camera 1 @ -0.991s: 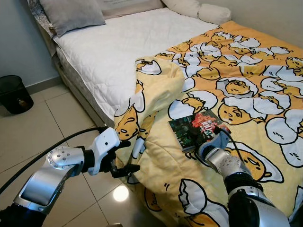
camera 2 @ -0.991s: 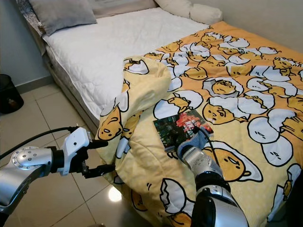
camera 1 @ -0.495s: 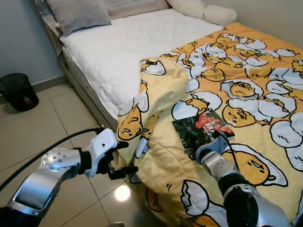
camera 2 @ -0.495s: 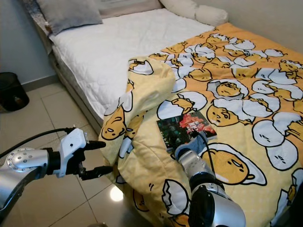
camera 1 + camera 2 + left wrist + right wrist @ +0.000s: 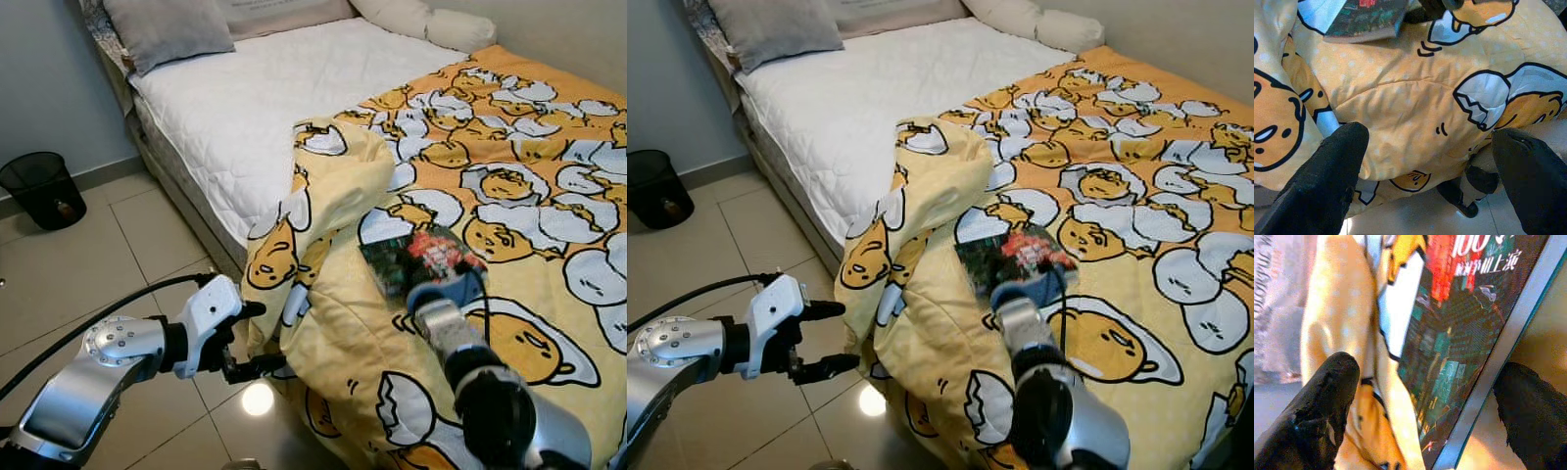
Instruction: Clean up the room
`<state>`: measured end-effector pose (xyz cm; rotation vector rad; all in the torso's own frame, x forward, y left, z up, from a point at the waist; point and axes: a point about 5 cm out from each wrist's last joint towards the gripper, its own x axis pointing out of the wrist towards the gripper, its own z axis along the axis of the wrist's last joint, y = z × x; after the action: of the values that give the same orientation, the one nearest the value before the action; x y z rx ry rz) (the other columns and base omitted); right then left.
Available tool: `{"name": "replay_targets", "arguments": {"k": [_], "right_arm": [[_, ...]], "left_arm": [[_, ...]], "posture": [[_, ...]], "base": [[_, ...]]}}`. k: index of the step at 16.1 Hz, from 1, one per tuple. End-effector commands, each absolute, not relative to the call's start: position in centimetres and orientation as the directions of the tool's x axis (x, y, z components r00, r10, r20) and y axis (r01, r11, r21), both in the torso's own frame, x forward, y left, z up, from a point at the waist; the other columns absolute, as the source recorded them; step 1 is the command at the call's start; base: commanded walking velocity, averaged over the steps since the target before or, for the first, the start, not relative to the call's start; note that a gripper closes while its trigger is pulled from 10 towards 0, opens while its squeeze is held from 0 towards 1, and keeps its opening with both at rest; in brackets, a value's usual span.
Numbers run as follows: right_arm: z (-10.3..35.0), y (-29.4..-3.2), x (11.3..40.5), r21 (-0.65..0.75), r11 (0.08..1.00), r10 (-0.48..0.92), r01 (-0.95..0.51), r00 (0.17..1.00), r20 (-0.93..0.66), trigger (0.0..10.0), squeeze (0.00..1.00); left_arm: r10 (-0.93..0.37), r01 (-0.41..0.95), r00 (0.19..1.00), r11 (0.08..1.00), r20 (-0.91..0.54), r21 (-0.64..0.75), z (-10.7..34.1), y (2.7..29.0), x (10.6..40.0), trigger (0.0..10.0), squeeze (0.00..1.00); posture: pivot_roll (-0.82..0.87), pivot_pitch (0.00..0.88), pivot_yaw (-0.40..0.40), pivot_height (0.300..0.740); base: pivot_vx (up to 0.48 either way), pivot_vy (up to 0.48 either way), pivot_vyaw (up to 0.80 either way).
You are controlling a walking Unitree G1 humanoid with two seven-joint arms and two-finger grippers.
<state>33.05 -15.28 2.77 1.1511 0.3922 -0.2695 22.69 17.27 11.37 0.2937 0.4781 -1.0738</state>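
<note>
A book with a dark red and green cover lies on the yellow egg-print blanket near the bed's front corner. My right gripper is open at the book's near edge, with one finger on either side of the cover. Its wrist is held above the blanket just before the book. My left gripper is open and low over the floor. It points at the blanket's hanging fold without touching it.
A black waste bin stands on the tiled floor by the wall at left. The white mattress lies bare beyond the folded-back blanket edge. A grey pillow and white pillows lie at the head.
My right gripper has turned a little at the book's near edge, and the book now looks blurred. The left gripper has moved a little. The view has shifted slightly.
</note>
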Motion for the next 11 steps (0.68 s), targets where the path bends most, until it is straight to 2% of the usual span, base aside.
{"name": "replay_targets", "arguments": {"k": [1, 2, 3, 6, 7, 8, 11], "right_arm": [[3.3, -15.4, 33.5, 0.845, 0.371, -0.017, 0.387, 0.912, -0.410, 8.3, 0.00], [3.1, -15.4, 33.4, 0.837, 0.362, -0.027, 0.409, 0.903, -0.429, 7.1, 0.00], [3.1, -15.4, 33.4, 0.837, 0.359, -0.029, 0.413, 0.901, -0.432, 7.1, 0.00], [2.5, -14.7, 33.0, 0.809, 0.381, -0.015, 0.447, 0.878, -0.478, 5.4, 0.00], [2.1, -14.7, 32.7, 0.783, 0.401, -0.017, 0.476, 0.858, -0.513, 5.3, 0.00], [1.4, -14.9, 32.1, 0.740, 0.419, -0.043, 0.526, 0.826, -0.563, 4.4, 0.00], [1.0, -15.1, 31.8, 0.733, 0.410, -0.054, 0.543, 0.817, -0.574, 3.5, 0.00]], "left_arm": [[-0.772, 0.894, 0.394, 0.447, -0.499, 0.015, 11.9, 17.1, 22.7, 10.0, 0.00], [-0.771, 0.896, 0.390, 0.444, -0.504, 0.014, 11.9, 17.2, 22.5, 10.0, 0.00], [-0.770, 0.897, 0.389, 0.443, -0.506, 0.014, 11.9, 17.3, 22.4, 10.0, 0.00], [-0.770, 0.897, 0.386, 0.441, -0.508, 0.013, 12.2, 17.2, 22.0, 10.0, 0.00], [-0.769, 0.897, 0.387, 0.442, -0.508, 0.014, 12.3, 17.1, 21.9, 10.0, 0.00], [-0.766, 0.891, 0.400, 0.453, -0.503, 0.019, 12.3, 17.0, 21.9, 10.0, 0.00], [-0.769, 0.889, 0.404, 0.458, -0.495, 0.013, 12.6, 16.6, 21.5, 10.0, 0.00]], "posture": [[0.10, 0.000, -0.010, 0.740], [0.10, 0.000, -0.012, 0.740], [0.11, 0.000, -0.013, 0.740], [0.14, 0.000, -0.013, 0.740], [0.14, 0.000, -0.013, 0.740], [0.14, 0.000, -0.010, 0.740], [0.17, 0.044, -0.009, 0.740]], "base": [[0.000, 0.000, 0.00], [0.000, 0.000, 0.00], [0.000, 0.000, 0.00], [0.000, 0.000, 0.00], [0.000, 0.000, 0.00], [0.000, 0.000, 0.00], [0.000, 0.000, 0.00]]}}
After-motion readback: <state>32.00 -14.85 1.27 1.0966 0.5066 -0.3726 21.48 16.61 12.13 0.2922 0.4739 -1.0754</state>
